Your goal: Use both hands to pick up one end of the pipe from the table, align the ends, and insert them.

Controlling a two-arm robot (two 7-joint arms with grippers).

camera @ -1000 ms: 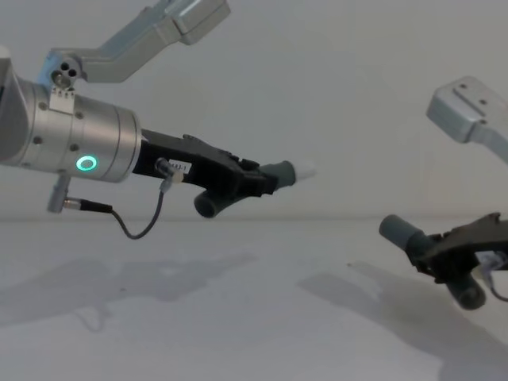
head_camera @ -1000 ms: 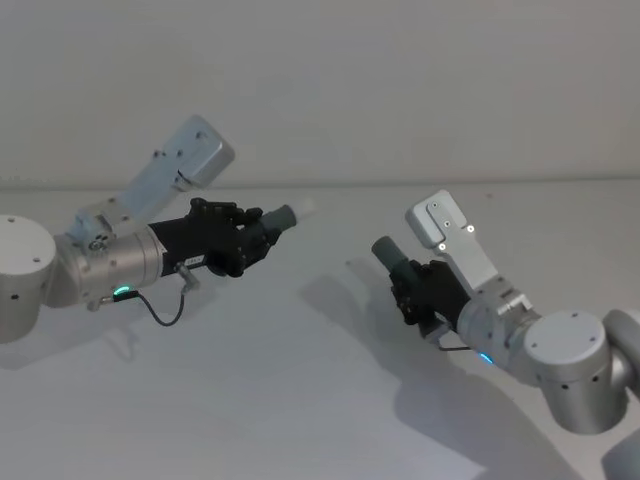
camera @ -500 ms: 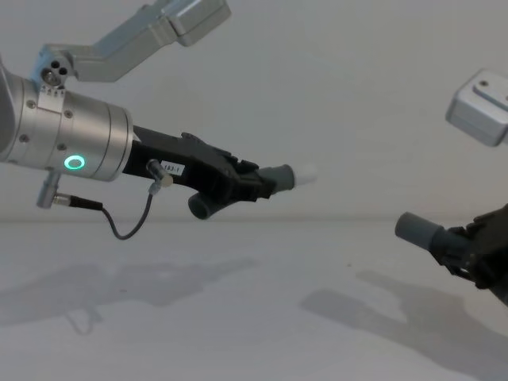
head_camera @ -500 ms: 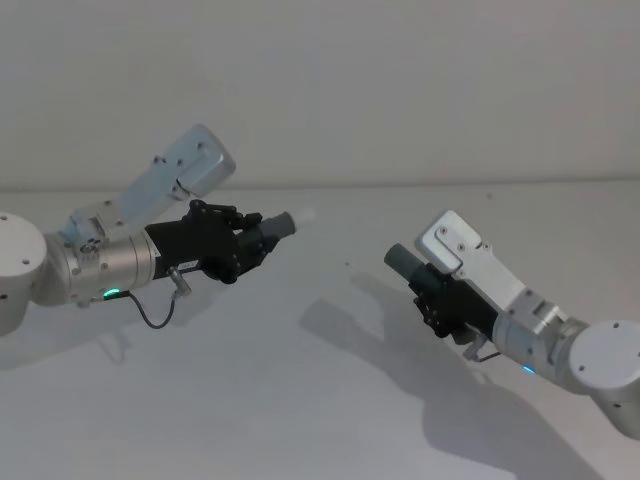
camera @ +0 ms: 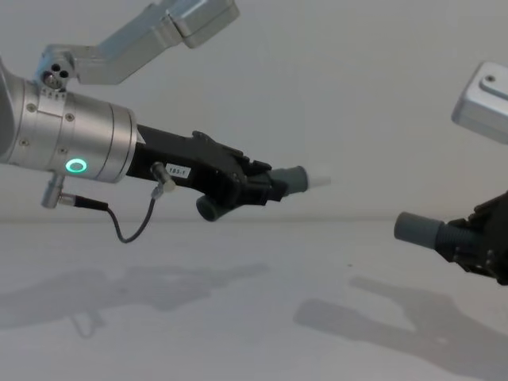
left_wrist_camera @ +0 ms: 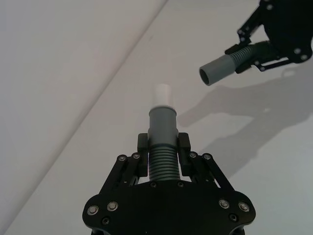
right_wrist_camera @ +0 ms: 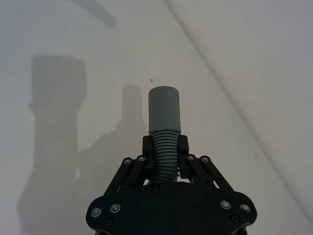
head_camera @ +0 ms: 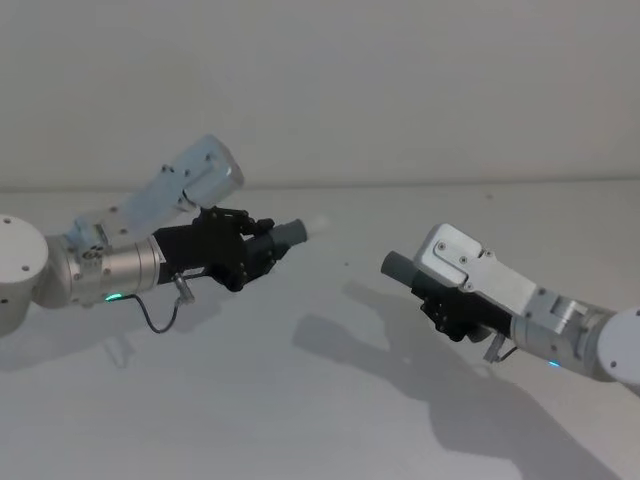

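Left end effector [head_camera: 262, 245]: pinching the ribbed middle of the tipped pipe piece [head_camera: 288, 233], well clear of the bench [head_camera: 300, 400], with the pale tip [head_camera: 318, 226] aimed across at its partner.
Right end effector [head_camera: 428, 290]: clamped on the ribbing of the socket pipe piece [head_camera: 398, 267], also off the bench, its smooth grey end pointing back toward the left arm.
Why held so: both grips sit behind the joining ends, leaving tip and socket free. That looks set up for a push together.
Gap: the 2 ends are well apart and not yet lined up.
Left wrist view: here's the dark open mouth [left_wrist_camera: 205, 76], off to one side of the tip's line.
Right wrist view: looks along that piece from behind, so the mouth is hidden.
Chest view: the tip rides higher than the socket, which is harder to judge from the head view.
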